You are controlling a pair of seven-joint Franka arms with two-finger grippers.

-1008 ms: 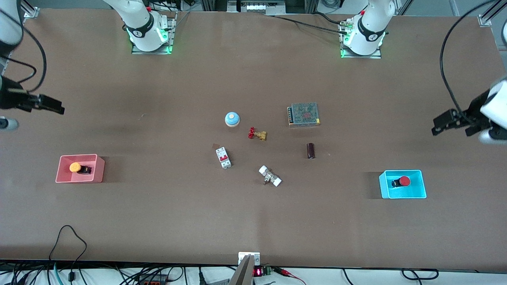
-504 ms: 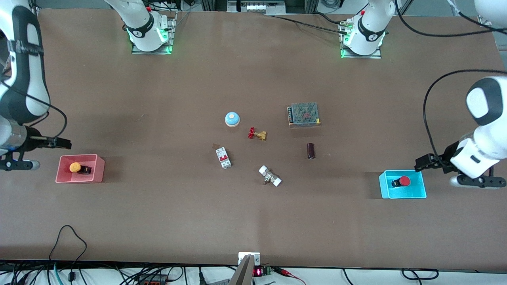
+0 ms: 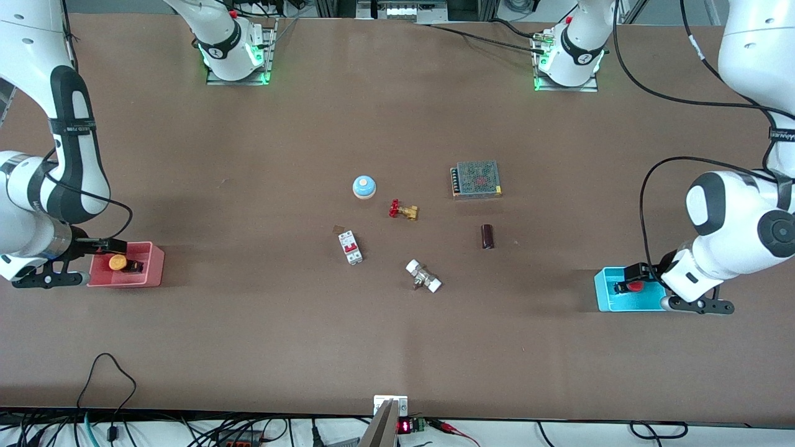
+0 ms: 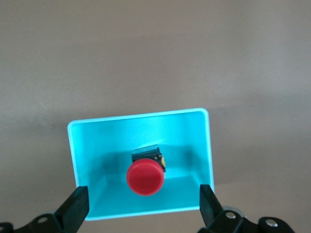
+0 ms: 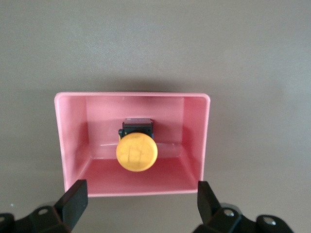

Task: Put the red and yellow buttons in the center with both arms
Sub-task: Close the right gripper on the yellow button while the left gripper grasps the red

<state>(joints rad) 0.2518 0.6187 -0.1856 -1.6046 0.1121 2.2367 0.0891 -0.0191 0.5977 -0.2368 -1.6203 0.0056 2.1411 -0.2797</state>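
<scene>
Tools are held wide open: left tool [image 4: 143,208] over cyan bin [image 4: 92,145] with red button [image 4: 144,177], right tool [image 5: 141,206] over pink bin [image 5: 73,141] with yellow button [image 5: 136,153].

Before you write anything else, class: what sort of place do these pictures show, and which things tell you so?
Probably a robotics lab test bench: two white arms bolted to a brown table, a pink bin and a cyan bin each holding a push-button, and loose electrical and plumbing parts in the middle.
</scene>
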